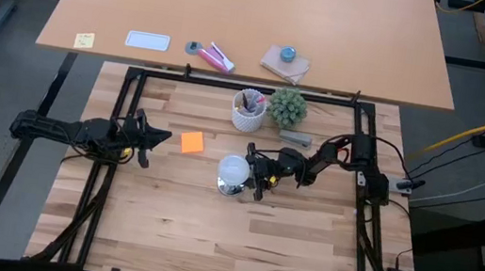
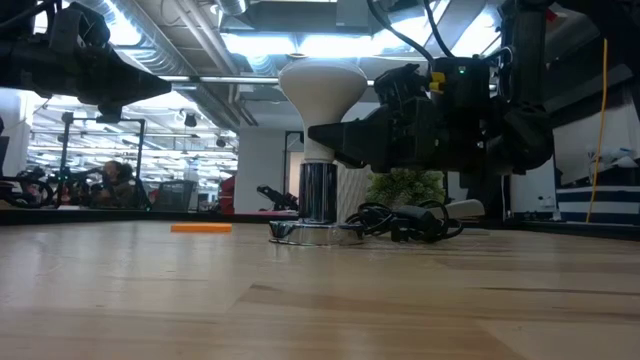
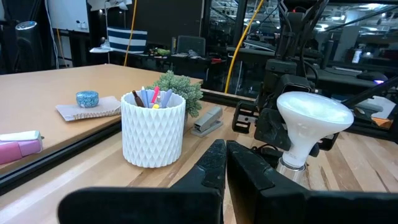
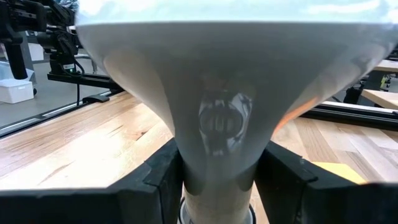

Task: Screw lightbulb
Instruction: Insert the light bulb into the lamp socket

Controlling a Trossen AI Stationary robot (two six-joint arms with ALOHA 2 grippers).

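right gripper (image 4: 217,177) clasps the upright lightbulb (image 4: 217,93) at its neck.

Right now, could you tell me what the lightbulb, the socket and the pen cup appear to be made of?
Lightbulb: frosted white glass or plastic, smooth with a soft sheen. Socket: polished metal, judging by its mirror-like reflections. Pen cup: matte white, faceted surface, probably plastic or ceramic. The right gripper grips the lightbulb's neck.

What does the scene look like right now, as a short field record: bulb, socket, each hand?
bulb: frosted white cone-necked lightbulb, upright in the socket
socket: shiny metal socket with black cord, standing on the wooden table
right hand: fingers closed on the bulb's neck
left hand: shut, empty, raised and apart from the bulb
nearby: orange sticky note, white patterned pen cup
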